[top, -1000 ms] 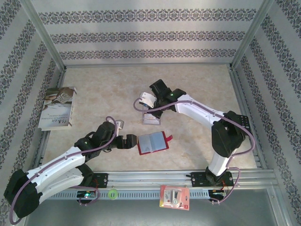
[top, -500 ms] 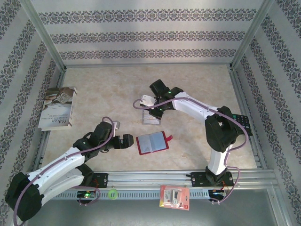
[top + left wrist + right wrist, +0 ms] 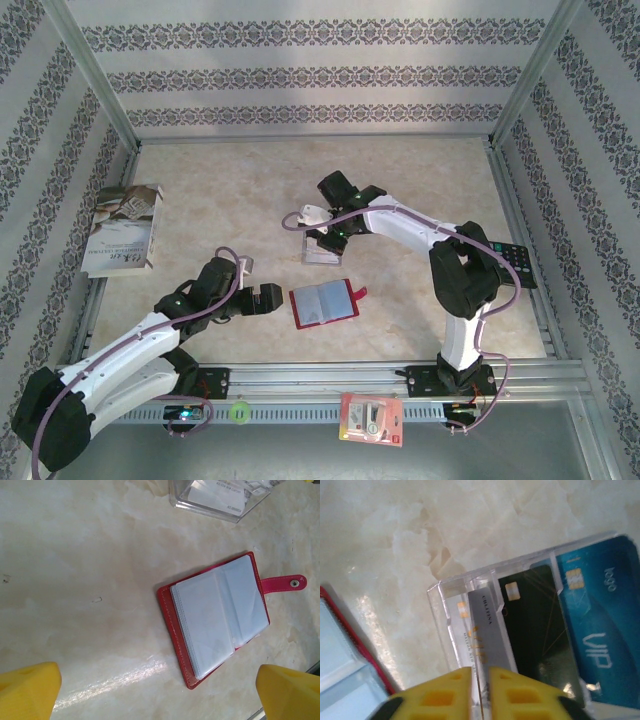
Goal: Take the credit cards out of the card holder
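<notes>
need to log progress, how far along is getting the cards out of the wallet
Looks nearly done. Done: the red wallet lies open, its visible pockets looking empty, and a black card and blue card sit in the clear stand. In hand: the right gripper is at a grey card in that stand; grip unclear. Remaining: letting go, checking hidden pockets.

I saw white shells and black joints on my left arm (image 3: 125,343) and right arm (image 3: 405,226), each trailed by a looping purple cable (image 3: 228,253). The fingers (image 3: 26,690) were bright yellow, the right pair (image 3: 445,694) moulded with square pockets.
</notes>
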Robot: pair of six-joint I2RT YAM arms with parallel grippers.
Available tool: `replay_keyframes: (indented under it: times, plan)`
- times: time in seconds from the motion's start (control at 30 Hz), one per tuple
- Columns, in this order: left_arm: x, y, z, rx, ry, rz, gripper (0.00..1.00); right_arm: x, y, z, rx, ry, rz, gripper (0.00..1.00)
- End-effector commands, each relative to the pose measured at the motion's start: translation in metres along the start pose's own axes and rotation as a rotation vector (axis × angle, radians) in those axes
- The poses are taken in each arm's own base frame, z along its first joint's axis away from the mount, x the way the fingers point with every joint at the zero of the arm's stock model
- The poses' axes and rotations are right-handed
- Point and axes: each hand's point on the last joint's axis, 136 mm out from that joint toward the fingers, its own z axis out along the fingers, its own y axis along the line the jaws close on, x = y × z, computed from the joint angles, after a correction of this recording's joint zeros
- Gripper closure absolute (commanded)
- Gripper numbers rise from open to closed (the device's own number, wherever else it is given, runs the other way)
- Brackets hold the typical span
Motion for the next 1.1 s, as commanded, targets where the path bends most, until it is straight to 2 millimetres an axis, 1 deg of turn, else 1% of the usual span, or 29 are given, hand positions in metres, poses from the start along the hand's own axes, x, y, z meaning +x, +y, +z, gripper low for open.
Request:
replay_keyframes:
  times: [0.0,0.03,0.13,0.2,0.23,0.27,0.3,0.33,0.37,0.4,0.5,0.57,0.63,0.7,0.77,0.87,0.97,1.07]
  plan:
    - [0.0,0.0,0.001,0.017,0.0,-0.022,0.0,-0.017,-0.026,-0.02,0.128,-0.115,0.075,0.67]
    - [-0.002,-0.001,0.0,0.022,-0.007,-0.021,0.0,-0.027,-0.029,-0.033,0.162,-0.18,0.09,0.63]
    - [-0.007,-0.004,-0.004,0.03,-0.028,-0.016,0.0,-0.047,-0.029,-0.071,0.219,-0.346,0.157,0.57]
    - [-0.011,-0.008,-0.006,0.042,-0.05,-0.011,0.0,-0.055,-0.022,-0.092,0.214,-0.437,0.224,0.56]
    - [-0.013,-0.009,-0.007,0.044,-0.062,-0.009,0.0,-0.057,-0.021,-0.101,0.226,-0.48,0.29,0.54]
    - [-0.015,-0.009,-0.008,0.043,-0.071,-0.007,0.0,-0.057,-0.018,-0.106,0.222,-0.512,0.34,0.53]
    - [-0.017,-0.009,-0.009,0.043,-0.08,-0.006,0.0,-0.058,-0.007,-0.109,0.185,-0.54,0.38,0.53]
    - [-0.019,-0.009,-0.01,0.039,-0.089,-0.006,0.0,-0.054,-0.003,-0.109,0.187,-0.548,0.441,0.52]
    - [-0.019,-0.008,-0.011,0.033,-0.094,-0.006,0.0,-0.049,0.002,-0.108,0.19,-0.544,0.484,0.52]
    - [-0.02,-0.007,-0.011,0.028,-0.101,-0.006,0.0,-0.045,0.014,-0.106,0.173,-0.54,0.509,0.52]
    - [-0.02,-0.001,-0.013,0.004,-0.115,-0.009,0.0,-0.021,0.044,-0.09,0.176,-0.478,0.576,0.5]
    - [-0.019,0.003,-0.013,-0.005,-0.124,-0.018,0.0,-0.003,0.063,-0.077,0.187,-0.406,0.595,0.5]
    - [-0.018,0.007,-0.014,-0.012,-0.137,-0.031,0.0,0.019,0.085,-0.058,0.176,-0.312,0.608,0.49]
    - [-0.015,0.01,-0.013,-0.014,-0.142,-0.042,0.0,0.033,0.106,-0.041,0.15,-0.242,0.61,0.49]
    - [-0.014,0.011,-0.013,-0.004,-0.15,-0.052,0.0,0.045,0.121,-0.026,0.151,-0.187,0.599,0.5]
    - [-0.011,0.013,-0.011,0.007,-0.152,-0.066,0.0,0.053,0.142,-0.006,0.151,-0.127,0.562,0.5]
    - [-0.008,0.015,-0.01,0.01,-0.149,-0.072,0.0,0.049,0.159,0.005,0.146,-0.104,0.504,0.5]
    - [-0.006,0.017,-0.009,0.008,-0.143,-0.076,0.0,0.044,0.166,0.014,0.16,-0.079,0.468,0.51]
